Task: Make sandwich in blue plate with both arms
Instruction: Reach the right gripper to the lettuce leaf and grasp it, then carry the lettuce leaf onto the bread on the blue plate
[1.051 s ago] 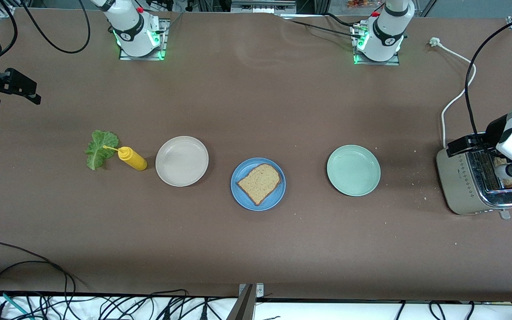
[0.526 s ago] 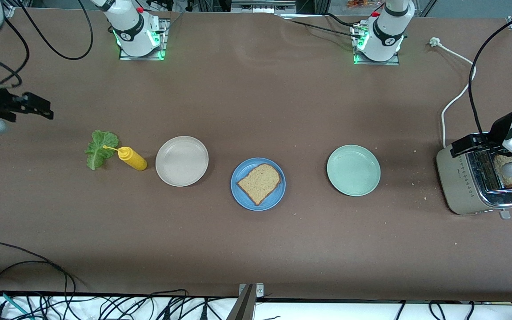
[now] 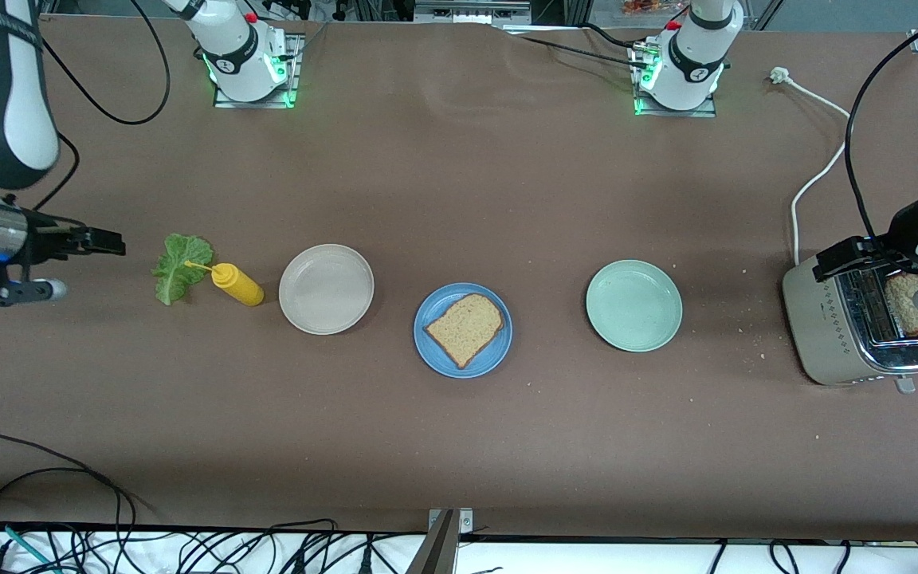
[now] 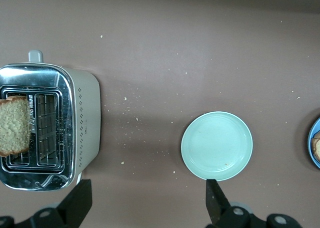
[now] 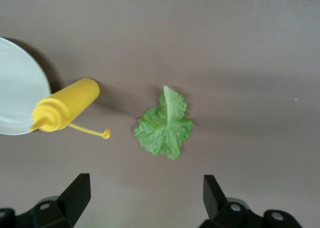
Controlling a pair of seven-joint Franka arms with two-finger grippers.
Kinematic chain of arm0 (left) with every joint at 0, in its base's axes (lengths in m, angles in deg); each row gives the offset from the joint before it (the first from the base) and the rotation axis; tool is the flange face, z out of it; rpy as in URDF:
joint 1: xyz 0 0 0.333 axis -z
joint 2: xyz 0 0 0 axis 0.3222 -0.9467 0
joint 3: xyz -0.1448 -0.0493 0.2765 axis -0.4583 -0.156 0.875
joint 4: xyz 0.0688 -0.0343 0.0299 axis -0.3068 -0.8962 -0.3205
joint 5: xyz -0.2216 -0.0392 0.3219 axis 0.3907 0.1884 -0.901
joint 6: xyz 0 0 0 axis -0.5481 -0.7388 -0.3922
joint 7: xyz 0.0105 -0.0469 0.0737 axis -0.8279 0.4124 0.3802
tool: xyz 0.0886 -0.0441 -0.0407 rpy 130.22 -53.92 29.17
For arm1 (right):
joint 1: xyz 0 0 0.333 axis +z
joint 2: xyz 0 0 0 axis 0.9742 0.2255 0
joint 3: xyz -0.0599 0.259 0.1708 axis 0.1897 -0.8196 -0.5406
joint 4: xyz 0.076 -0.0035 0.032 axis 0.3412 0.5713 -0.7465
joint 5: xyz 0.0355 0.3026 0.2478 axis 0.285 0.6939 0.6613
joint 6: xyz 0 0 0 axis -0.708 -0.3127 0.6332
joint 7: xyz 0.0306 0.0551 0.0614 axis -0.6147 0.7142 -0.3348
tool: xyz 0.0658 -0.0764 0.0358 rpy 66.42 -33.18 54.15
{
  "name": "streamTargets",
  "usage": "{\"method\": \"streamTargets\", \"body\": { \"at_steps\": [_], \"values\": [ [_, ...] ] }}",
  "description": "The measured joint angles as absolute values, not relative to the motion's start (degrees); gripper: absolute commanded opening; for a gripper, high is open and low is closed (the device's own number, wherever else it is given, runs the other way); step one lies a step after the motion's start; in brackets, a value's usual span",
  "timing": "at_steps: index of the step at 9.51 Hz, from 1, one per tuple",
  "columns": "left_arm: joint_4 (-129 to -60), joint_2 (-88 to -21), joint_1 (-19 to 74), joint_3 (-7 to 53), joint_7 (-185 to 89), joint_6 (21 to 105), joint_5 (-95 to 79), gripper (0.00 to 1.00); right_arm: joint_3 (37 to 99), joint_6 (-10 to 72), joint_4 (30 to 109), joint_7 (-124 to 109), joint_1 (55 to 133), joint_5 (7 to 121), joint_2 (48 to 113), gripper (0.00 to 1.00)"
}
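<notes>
While both arms hang over the ends of the surface (image 3: pixel 459 446), the right gripper (image 5: pixel 142 200) is over the lettuce leaf (image 5: pixel 165 124), fingers spread and empty. The left gripper (image 4: pixel 147 205), also spread, is over the toaster (image 4: pixel 47 125), which holds one bread slice (image 4: pixel 14 125). Another slice (image 3: pixel 465 327) lies on the blue plate (image 3: pixel 430 351).

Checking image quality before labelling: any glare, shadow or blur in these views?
Front view: even light, sharp, soft shadows beside the plates; green glow at both arm bases. Left wrist view: glare on the toaster top. Right wrist view: the lettuce sharp, a soft shadow beside the bottle.
</notes>
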State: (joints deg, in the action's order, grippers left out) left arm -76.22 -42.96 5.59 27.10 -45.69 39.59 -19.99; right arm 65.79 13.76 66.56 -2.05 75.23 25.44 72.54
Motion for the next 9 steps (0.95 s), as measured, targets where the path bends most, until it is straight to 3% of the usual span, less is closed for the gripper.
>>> {"method": "streamTargets", "body": {
  "at_steps": [5,6,7,9],
  "values": [
    [-76.2,-43.0,5.2,27.2,-45.7,39.6,-19.5,1.0,68.7,39.5,86.5,-0.7,74.7,24.9,75.4,0.98],
    [-76.2,-43.0,5.2,27.2,-45.7,39.6,-19.4,1.0,69.4,46.4,90.4,-0.6,74.7,24.8,77.0,0.78],
    [-76.2,-43.0,5.2,27.2,-45.7,39.6,-19.4,1.0,69.7,49.6,91.6,-0.6,74.6,24.8,78.6,0.66],
    [-76.2,-43.0,5.2,27.1,-45.7,39.6,-19.4,1.0,69.7,51.6,91.8,-0.6,74.7,24.9,81.5,0.51]
  ]
}}
